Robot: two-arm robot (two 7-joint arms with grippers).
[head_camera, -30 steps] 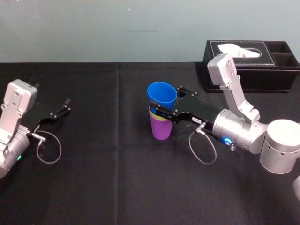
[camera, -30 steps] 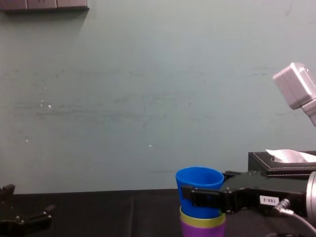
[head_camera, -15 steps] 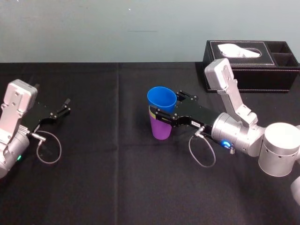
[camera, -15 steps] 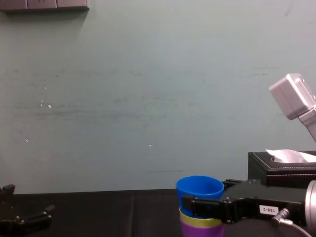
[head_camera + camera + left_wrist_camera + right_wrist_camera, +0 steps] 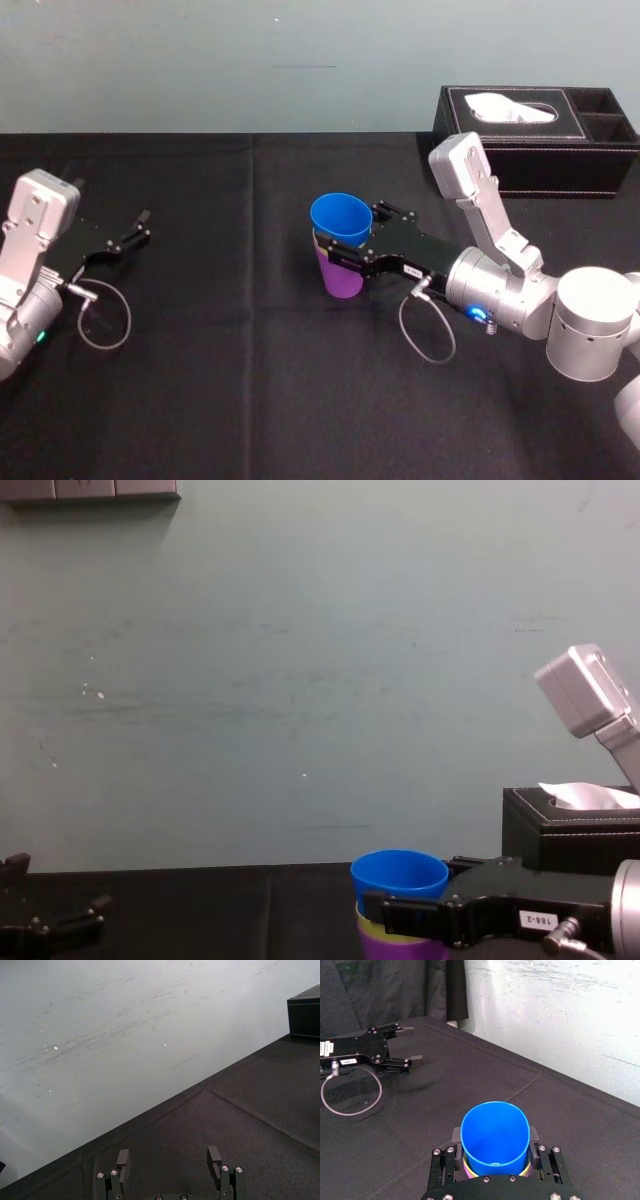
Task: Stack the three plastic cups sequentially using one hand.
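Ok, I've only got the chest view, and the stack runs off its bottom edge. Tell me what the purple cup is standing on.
Observer: In the head view the purple cup stands upright on the black table, with the blue cup nested in the stack above it.
Operator: Now give me the grip on the blue cup.
Observer: The right wrist view shows the right end effector with one finger against each side of the blue cup, below its rim.
Operator: And report the left arm.
Observer: The left wrist view shows the left end effector open over bare table.
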